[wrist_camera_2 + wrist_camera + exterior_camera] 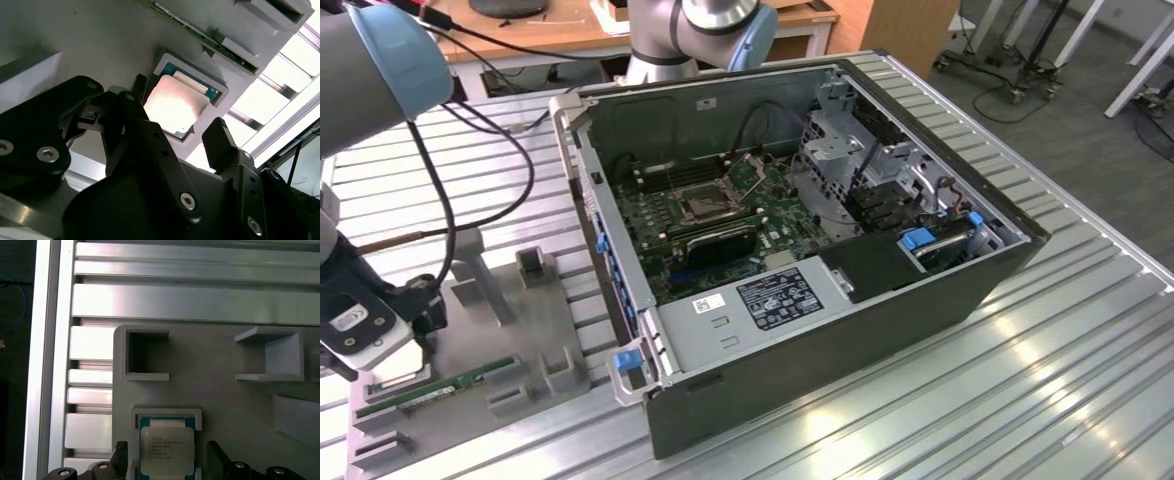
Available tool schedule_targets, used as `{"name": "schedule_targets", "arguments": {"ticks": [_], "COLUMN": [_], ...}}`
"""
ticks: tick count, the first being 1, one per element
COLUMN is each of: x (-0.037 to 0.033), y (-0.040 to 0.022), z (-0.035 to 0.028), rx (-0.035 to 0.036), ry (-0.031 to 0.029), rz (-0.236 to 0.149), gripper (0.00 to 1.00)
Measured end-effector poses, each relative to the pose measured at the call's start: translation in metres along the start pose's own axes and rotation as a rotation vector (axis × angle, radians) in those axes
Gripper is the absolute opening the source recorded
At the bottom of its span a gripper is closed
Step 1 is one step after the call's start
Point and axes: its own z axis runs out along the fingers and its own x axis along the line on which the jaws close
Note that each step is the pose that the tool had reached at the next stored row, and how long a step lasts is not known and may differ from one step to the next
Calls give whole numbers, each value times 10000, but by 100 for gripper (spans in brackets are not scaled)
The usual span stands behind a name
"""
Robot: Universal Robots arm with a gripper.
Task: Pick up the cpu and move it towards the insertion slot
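Observation:
The cpu (166,450), a flat square chip with a silvery face, lies in a square recess of the grey plastic tray (215,395). It also appears in the second wrist view as the cpu (176,107). My gripper (167,460) hangs just above it, open, with one black finger on each side of the chip and a gap on both sides. Those fingers (219,142) do not touch the chip. In the exterior view my gripper (380,358) is low over the tray at the left. The insertion slot (707,205) sits on the green board inside the open computer case.
The computer case (854,330) stands to the exterior view's right of the tray, its walls rising around the board. A long green memory stick (443,384) lies on the tray beside my gripper. Grey upright blocks (534,268) stand on the tray. Black cables (520,150) hang from the arm.

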Motion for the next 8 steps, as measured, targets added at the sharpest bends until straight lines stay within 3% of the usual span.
{"name": "schedule_targets", "arguments": {"ticks": [8], "x": [0], "y": [-2], "z": [42], "rx": [0], "ry": [0], "rz": [0], "gripper": [72]}}
